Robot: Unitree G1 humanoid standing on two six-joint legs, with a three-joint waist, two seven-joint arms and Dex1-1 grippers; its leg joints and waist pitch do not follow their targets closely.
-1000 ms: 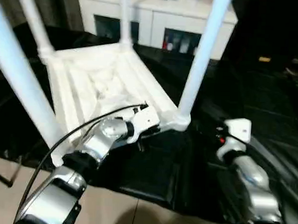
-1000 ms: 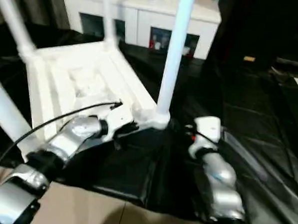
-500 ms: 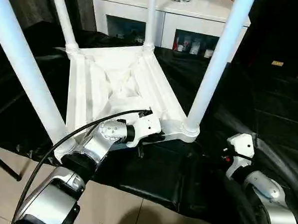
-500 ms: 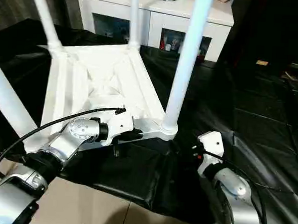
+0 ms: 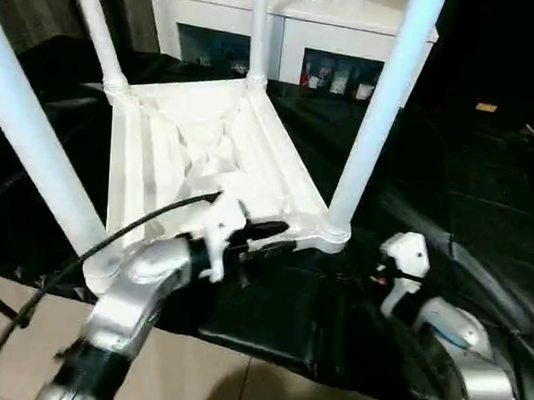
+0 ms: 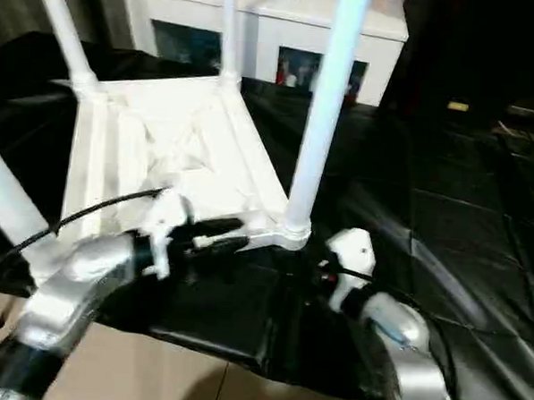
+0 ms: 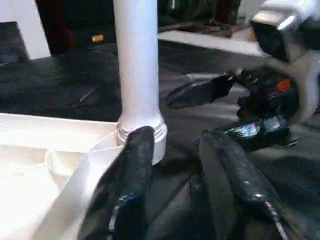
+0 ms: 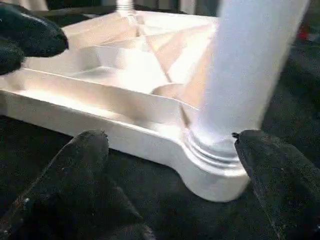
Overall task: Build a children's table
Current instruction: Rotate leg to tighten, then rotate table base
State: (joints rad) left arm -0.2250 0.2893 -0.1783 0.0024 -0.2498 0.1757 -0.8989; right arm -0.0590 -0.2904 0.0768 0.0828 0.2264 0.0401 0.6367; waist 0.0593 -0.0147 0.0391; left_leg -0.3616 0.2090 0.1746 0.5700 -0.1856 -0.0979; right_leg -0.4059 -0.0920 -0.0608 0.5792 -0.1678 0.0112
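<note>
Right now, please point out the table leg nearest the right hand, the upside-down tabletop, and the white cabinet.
table leg (image 5: 379, 107): left eye view, middle of its shaft.
tabletop (image 5: 193, 151): left eye view, ribbed underside.
white cabinet (image 5: 288, 53): left eye view, front panel between the glass doors.

A home-like living room: a white cabinet with glass-fronted doors stands behind, above a tiled floor partly under black sheeting.

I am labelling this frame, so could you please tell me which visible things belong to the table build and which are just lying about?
Job:
upside-down table top
four fitted legs, e.g. nearest the grippers

Lying about:
white cabinet
black sheet
</note>
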